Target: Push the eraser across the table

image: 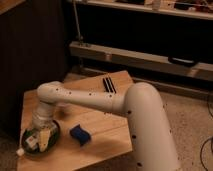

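I can read no text, label, brand, number or sign in my camera view. The white robot arm [95, 100] bears only small dark dots, which are not characters. The gripper [40, 141] hangs over the front left corner of the small table with the light wooden plank top [107, 129], its fingers spread apart. I read no marking on it. The small black oblong eraser [109, 84], near the far edge, shows only a pale stripe.
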Controlling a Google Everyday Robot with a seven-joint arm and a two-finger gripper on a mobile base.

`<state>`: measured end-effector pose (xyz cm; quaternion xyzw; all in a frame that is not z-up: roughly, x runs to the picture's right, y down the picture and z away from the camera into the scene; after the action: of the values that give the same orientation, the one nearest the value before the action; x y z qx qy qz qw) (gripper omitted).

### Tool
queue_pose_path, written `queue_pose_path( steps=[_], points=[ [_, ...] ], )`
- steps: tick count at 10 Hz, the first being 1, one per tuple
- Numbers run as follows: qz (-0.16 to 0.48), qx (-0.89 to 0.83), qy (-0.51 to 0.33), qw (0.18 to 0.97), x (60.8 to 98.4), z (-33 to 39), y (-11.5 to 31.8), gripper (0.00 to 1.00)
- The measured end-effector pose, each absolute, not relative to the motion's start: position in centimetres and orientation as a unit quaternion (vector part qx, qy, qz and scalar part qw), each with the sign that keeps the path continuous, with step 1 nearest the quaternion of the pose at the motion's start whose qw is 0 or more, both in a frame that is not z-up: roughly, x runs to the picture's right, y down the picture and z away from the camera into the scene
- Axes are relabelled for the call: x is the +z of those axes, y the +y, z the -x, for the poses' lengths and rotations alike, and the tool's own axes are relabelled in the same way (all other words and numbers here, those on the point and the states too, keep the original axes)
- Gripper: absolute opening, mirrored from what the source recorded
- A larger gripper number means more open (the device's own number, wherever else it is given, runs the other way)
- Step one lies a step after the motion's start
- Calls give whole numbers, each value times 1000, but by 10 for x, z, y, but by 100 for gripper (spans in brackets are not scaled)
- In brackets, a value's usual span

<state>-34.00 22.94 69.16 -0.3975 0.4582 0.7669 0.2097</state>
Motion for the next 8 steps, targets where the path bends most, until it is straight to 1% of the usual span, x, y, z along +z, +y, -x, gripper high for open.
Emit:
queue_pose_path(
  steps=[6, 8],
  points=[
    [396, 768, 458, 208, 693, 339, 228, 80],
    [383, 779, 449, 212, 698, 332, 215, 80]
  ],
)
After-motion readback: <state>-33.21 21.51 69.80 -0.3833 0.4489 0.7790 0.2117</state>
